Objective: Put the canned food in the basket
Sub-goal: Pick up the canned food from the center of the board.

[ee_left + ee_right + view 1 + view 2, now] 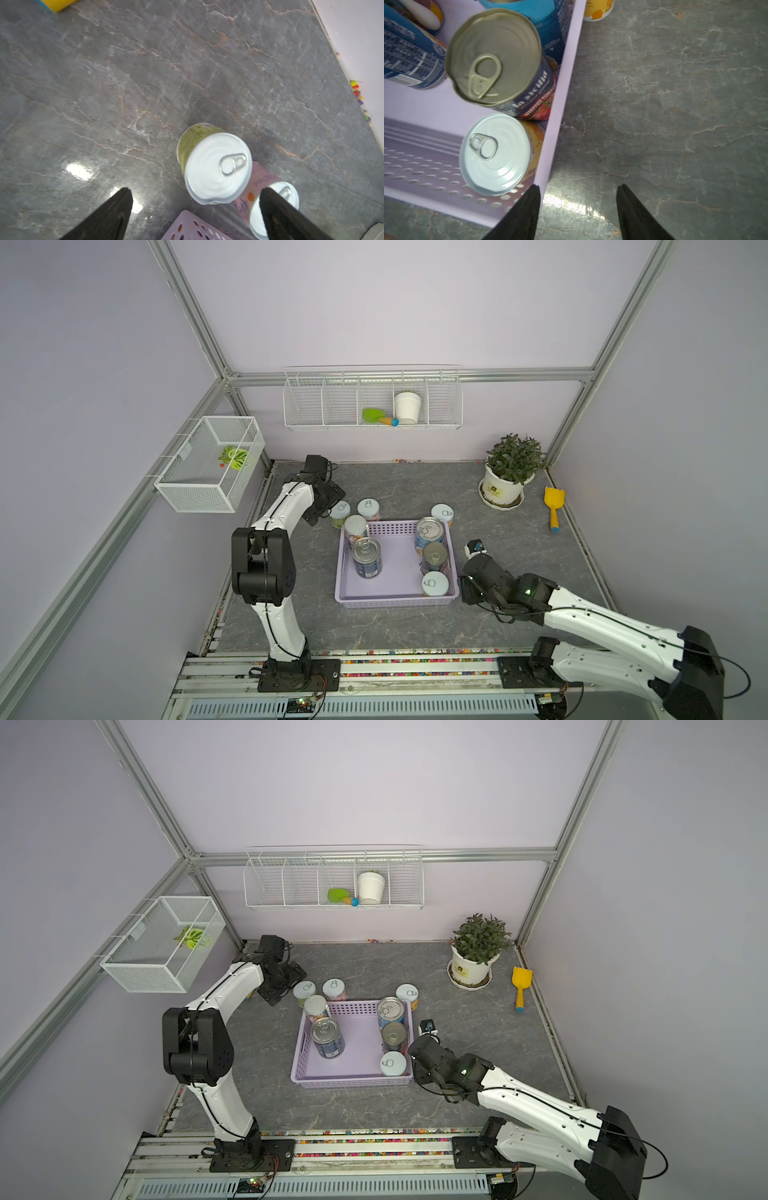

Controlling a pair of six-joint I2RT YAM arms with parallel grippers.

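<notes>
Left fingers (112, 214) spread wide, empty. Green-label can (216, 166) stands upright on bench just ahead, between them, outside basket (187, 218) corner. Left arm nearer. Right fingers (525, 212) part-spread, empty, beside basket wall.

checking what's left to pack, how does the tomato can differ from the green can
Place: the tomato can stands inside the basket, by its wall; the green can stands on the table outside it.
Lid: the tomato can's top is bare dull metal; the green can's is pale white.
Label: the tomato can's is dark blue with red; the green can's is yellow-green.
Both are round tins with a pull tab facing up.
</notes>
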